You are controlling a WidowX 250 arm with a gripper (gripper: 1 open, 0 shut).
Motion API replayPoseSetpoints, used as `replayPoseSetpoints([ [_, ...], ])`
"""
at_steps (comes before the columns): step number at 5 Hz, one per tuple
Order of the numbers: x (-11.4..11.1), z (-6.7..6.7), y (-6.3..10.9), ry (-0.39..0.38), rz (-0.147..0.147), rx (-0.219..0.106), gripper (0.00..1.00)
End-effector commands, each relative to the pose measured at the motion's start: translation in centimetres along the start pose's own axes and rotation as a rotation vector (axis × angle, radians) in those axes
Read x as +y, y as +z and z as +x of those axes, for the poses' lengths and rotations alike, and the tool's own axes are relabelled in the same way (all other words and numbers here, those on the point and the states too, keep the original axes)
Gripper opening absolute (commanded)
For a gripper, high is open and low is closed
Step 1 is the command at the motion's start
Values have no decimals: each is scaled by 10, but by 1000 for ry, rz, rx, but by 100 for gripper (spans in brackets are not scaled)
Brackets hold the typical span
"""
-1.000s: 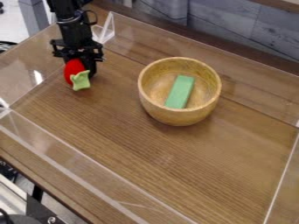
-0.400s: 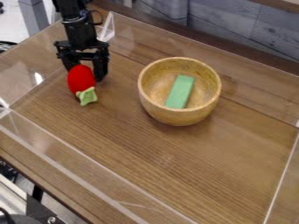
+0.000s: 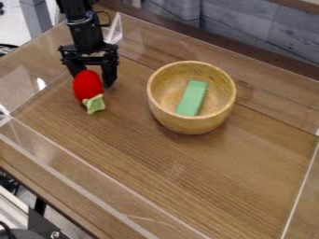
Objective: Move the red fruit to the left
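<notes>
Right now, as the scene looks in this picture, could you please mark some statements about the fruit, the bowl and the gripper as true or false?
1. The gripper is open. True.
2. The red fruit lies inside the wooden bowl. False: it lies on the table, to the left of the bowl in the picture.
3. A light green block is in the bowl. True.
4. The gripper has lifted the fruit off the table. False: the fruit rests on the table, with the open fingers right above and around its top end.
5. The fruit's pale green stem end points toward the near edge of the table. True.
</notes>
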State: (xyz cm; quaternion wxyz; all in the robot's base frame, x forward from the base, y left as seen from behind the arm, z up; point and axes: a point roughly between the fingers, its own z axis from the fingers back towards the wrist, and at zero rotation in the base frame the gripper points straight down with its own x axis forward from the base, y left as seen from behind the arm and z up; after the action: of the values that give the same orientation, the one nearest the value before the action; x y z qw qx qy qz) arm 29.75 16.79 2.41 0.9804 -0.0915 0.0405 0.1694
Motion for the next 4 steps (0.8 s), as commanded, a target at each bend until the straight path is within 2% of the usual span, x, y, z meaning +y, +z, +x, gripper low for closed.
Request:
replayPoseSetpoints([
  [1, 8, 9, 38, 5, 16, -96, 100],
  [2, 17, 11, 44, 4, 16, -104, 100],
  [4, 9, 5, 80, 12, -1, -134, 100],
])
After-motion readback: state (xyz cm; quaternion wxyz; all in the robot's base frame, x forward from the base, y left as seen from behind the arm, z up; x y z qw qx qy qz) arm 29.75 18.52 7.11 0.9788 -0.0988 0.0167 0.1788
